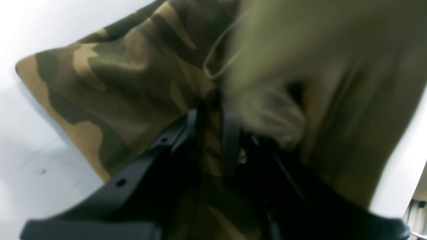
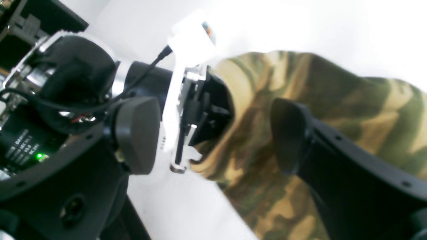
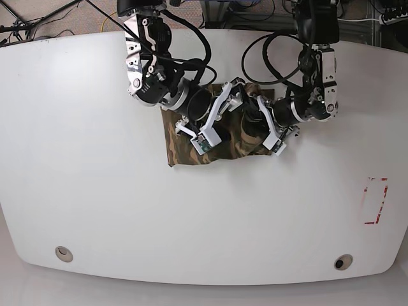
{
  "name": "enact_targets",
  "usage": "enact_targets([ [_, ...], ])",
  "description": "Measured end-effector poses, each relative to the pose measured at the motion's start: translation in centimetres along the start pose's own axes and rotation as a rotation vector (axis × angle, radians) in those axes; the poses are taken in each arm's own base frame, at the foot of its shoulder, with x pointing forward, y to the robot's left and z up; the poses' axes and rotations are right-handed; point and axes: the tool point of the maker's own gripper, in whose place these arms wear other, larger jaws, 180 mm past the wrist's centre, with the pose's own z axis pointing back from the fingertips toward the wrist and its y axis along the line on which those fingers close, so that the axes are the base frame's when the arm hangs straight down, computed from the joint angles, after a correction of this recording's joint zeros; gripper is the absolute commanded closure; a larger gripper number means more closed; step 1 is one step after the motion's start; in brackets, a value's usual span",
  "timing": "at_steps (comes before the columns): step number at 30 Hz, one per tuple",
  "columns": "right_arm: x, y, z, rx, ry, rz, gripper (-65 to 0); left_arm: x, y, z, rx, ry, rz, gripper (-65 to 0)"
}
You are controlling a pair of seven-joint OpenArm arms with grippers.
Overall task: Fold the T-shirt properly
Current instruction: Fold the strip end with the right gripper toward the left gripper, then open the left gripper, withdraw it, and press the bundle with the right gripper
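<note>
The right gripper [image 2: 213, 133] fills the foreground of the right wrist view, its two black jaws standing wide apart with nothing between them but cloth lying beyond. One rounded dark pad [image 2: 136, 133] sits at the left, the other black finger [image 2: 293, 133] at the right, running down toward the lower right corner. Behind them the camouflage T-shirt [image 2: 350, 110] lies on the white desk [image 2: 186, 206], bunched in green, brown and tan folds. The other arm's white bracket [image 2: 180, 83] and black gripper body [image 2: 210, 106] press against the shirt's left edge. At far left a motor housing [image 2: 23, 150] shows a small green light
</note>
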Motion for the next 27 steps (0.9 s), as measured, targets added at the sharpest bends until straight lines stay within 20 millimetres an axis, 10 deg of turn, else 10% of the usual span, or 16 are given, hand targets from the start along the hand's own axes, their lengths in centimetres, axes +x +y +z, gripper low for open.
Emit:
enact_targets([
  [12, -0.6, -2.8, 1.7, -0.074, 0.028, 0.042, -48.0, 1.3, 1.8, 2.0, -0.014, -0.096, 0.157, -25.6],
  [27, -0.4, -3.2, 1.7, -0.076, 0.03, 0.059, -47.9, 5.6, 4.4, 10.2, -0.016, -0.21, 0.089, -25.8],
])
